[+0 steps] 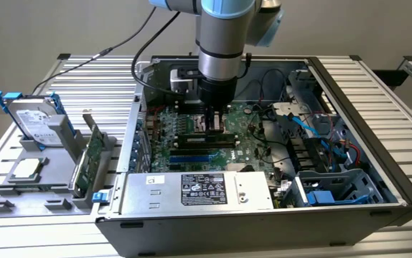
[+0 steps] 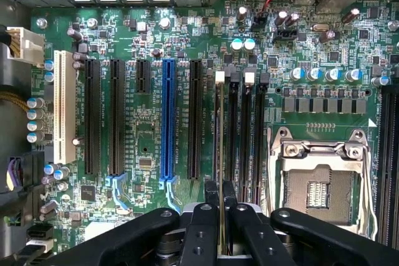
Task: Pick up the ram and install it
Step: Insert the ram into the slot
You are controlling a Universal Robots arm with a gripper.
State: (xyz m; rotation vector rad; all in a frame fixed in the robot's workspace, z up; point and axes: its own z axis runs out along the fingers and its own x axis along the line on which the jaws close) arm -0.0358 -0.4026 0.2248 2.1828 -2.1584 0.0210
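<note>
Slim dark ram (image 2: 222, 147), edge-on and upright in the tight grip of the hand (image 2: 221, 213), over the green motherboard (image 2: 156, 35)

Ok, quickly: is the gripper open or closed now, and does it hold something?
Gripper: closed, holding the ram edge-on at the memory slots.

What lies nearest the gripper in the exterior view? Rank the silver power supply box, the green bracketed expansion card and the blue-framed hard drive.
From the gripper, shut on the slim green ram:
1. Silver power supply box, inside the case.
2. Green expansion card, in the grey tray beside the case.
3. Blue-framed hard drive, farthest toward the exterior view's left.
</note>
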